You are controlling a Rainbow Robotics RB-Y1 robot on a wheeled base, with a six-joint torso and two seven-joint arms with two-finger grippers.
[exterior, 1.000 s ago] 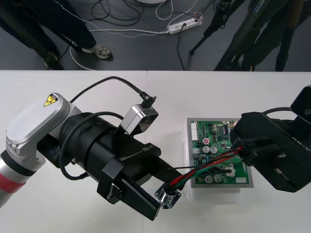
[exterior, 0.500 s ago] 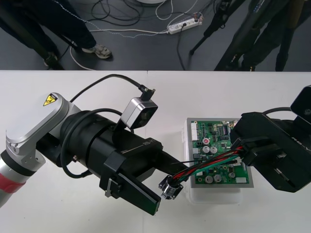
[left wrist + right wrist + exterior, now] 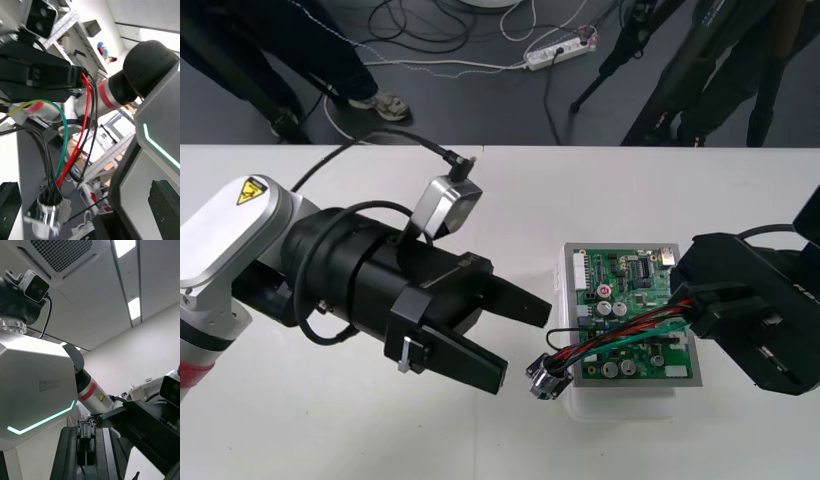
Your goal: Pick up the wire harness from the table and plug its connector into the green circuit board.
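Harness is strung across the green board. Front view: right gripper is over the board's right edge with the wires running into it, and the gripper body hides the plug end. The wires cross the board leftward, and the metal socket hangs just off the left edge of the white base. Left gripper is just left of the socket, fingers spread wide with nothing between them, and there is a visible gap to the socket. Right wrist view: black plug is pinched between the two fingers, which are close together. Left wrist view: own fingers stand far apart, with the socket between them, nearer one. Red, green and black wires rise from it to the right gripper.
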